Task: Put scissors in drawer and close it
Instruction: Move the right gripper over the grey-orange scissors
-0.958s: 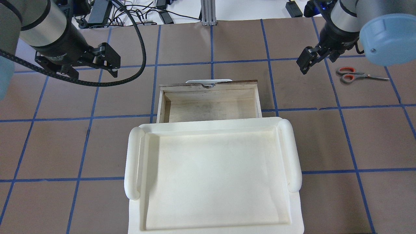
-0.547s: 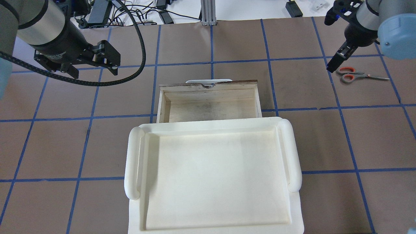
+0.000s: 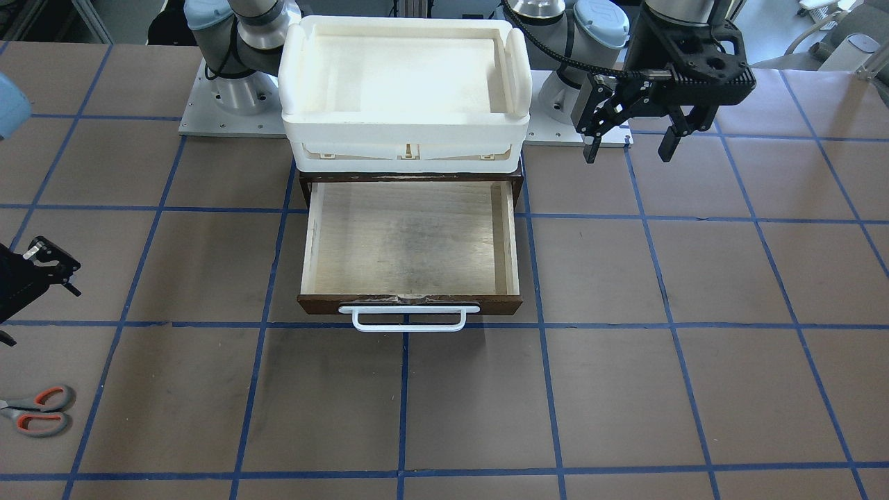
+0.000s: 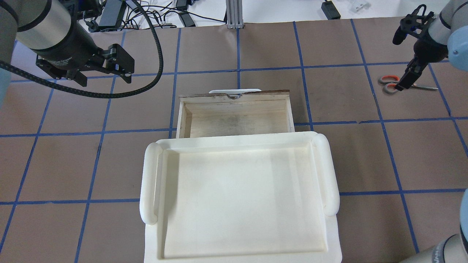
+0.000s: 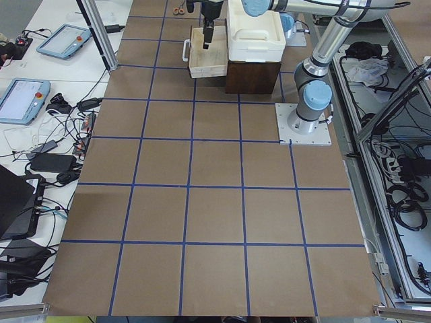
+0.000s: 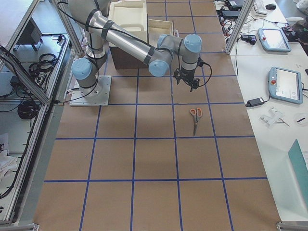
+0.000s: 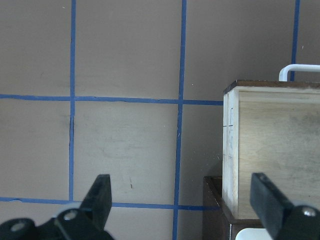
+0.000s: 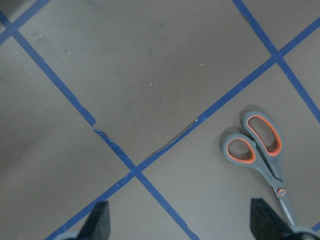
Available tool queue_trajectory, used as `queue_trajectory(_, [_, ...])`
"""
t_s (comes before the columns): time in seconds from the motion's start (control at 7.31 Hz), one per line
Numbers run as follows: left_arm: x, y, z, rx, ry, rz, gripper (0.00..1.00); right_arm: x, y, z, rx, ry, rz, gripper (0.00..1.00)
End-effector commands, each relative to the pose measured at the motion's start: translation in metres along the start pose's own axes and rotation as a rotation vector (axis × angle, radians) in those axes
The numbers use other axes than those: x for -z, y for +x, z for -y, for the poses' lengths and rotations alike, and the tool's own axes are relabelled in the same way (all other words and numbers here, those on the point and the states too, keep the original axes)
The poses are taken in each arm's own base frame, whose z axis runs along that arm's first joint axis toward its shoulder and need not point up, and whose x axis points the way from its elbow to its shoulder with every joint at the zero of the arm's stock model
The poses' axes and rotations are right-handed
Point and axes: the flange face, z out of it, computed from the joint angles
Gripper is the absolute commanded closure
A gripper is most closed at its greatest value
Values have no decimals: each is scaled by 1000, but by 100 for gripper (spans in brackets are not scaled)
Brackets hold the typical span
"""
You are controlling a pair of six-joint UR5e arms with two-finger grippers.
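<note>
The scissors lie flat on the brown table at the far right, grey handles lined in orange-red; they also show in the right wrist view and the front view. My right gripper hangs above them, open and empty; the handles sit off-centre near one finger. The drawer is pulled open and empty, its white bar handle facing away from me. My left gripper is open and empty, raised left of the drawer.
A white plastic tub sits on top of the dark brown case, just behind the open drawer. Cables and power bricks lie beyond the table's far edge. Blue tape lines grid the table.
My right gripper has swung right and turned, from left of the scissors to right over their handles. My left arm has barely shifted. The scissors and drawer have not moved.
</note>
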Motion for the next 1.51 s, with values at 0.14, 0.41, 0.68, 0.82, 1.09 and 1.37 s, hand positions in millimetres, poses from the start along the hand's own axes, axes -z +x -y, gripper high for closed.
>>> queue_trajectory(0.14, [3, 1, 1, 7, 17, -6, 0, -41, 46, -22, 263, 3, -32, 0])
queue_trajectory(0.41, [-14, 1, 4, 6, -20, -7, 0, -60, 74, -31, 362, 10, -82, 1])
queue_trajectory(0.68, [-19, 2, 4, 8, -34, -8, 0, -71, 92, -44, 407, 6, -89, 2])
queue_trajectory(0.82, [-26, 2, 5, -8, -47, -6, 0, -91, 105, -53, 394, 7, -71, 2])
queue_trajectory(1.09, [-33, 3, 8, 1, -60, -8, 0, -114, 121, -52, 415, 20, -69, 2])
queue_trajectory(1.37, [-23, 3, 5, -8, -34, 0, 0, -133, 122, -53, 423, 18, -41, 2])
